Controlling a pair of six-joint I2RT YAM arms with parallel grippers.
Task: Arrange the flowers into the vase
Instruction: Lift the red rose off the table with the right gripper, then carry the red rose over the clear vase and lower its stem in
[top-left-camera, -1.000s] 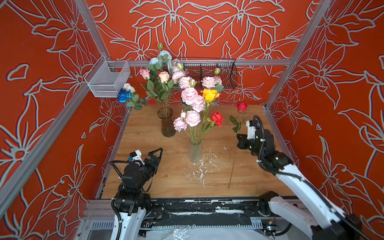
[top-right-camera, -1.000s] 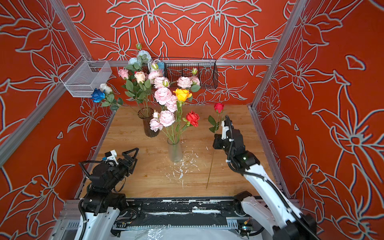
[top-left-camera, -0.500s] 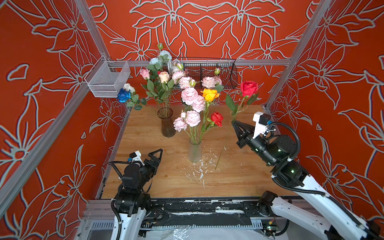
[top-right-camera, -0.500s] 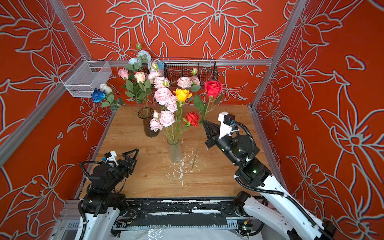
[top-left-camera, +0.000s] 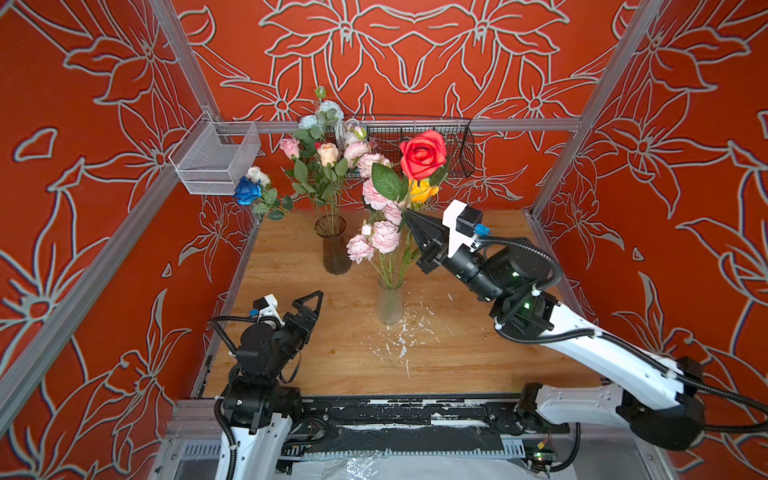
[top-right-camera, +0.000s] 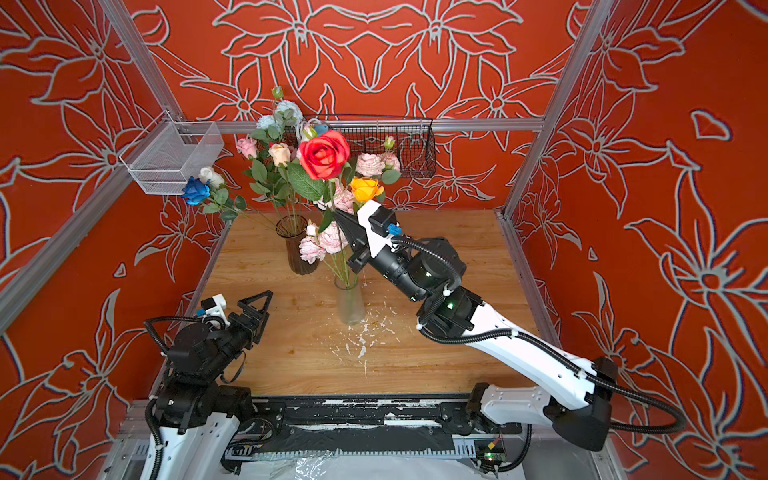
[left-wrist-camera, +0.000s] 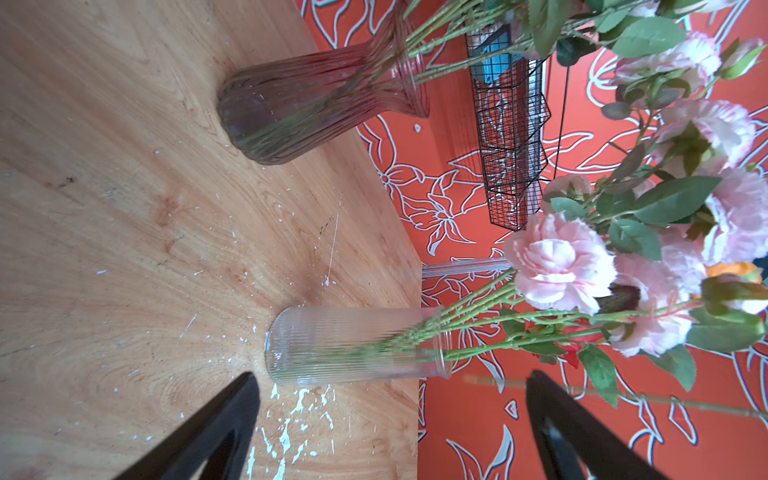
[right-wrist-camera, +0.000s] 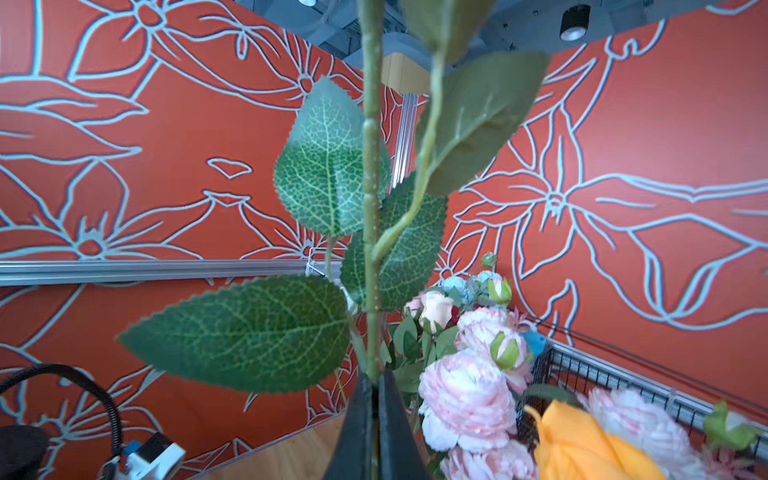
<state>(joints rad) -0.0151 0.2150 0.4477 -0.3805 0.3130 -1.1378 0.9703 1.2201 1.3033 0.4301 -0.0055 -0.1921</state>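
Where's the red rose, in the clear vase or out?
Out: right gripper clamps the red rose above the clear vase, stem end beside the rim, not inside.
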